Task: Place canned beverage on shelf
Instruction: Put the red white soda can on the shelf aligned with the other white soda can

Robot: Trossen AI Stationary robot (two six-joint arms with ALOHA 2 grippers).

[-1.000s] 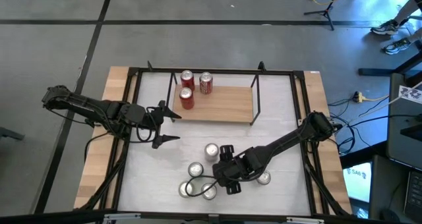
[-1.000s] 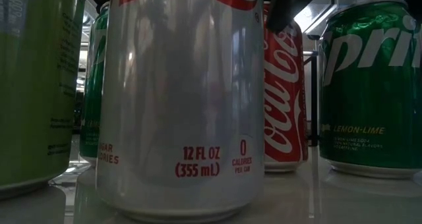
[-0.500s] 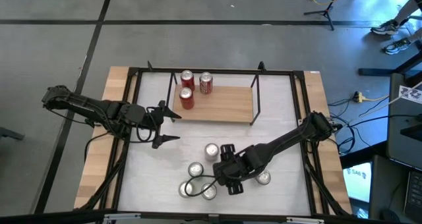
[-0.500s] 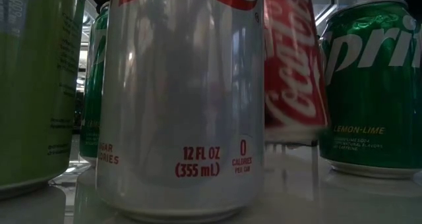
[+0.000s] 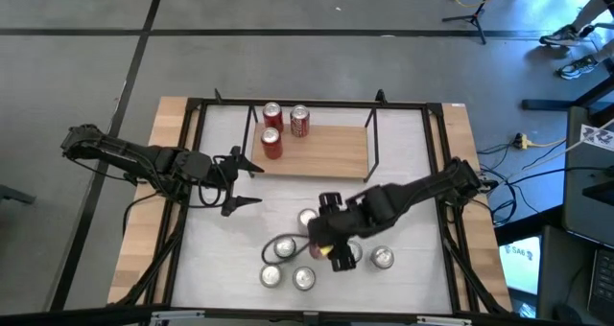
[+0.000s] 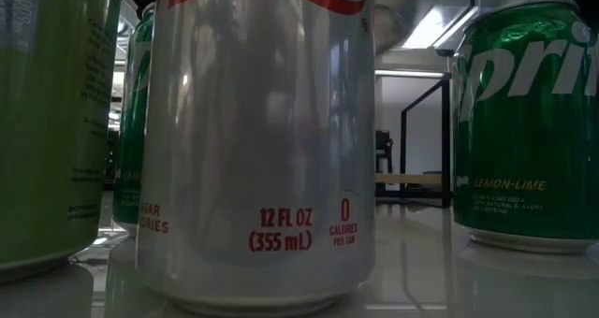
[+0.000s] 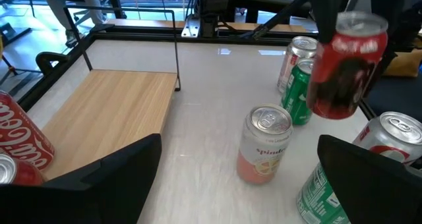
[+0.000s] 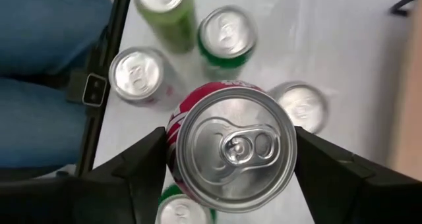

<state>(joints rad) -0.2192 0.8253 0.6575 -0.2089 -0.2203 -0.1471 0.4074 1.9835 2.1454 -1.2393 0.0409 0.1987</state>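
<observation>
right gripper [image 8: 227, 155] pinching red can [image 8: 227, 151], just lifted clear of cluster; shelf [image 5: 326, 151] at 12 o'clock next. left gripper [image 5: 240, 180] spread, idle.

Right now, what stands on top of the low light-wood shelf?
Three red cans stand at one end of the light-wood shelf; the rest of the board is bare. Nothing covers it from above.

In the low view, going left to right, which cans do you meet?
Pale green can at the left edge → dark green can showing behind it → big silver zero-calorie can → green lemon-lime can at the right.
</observation>
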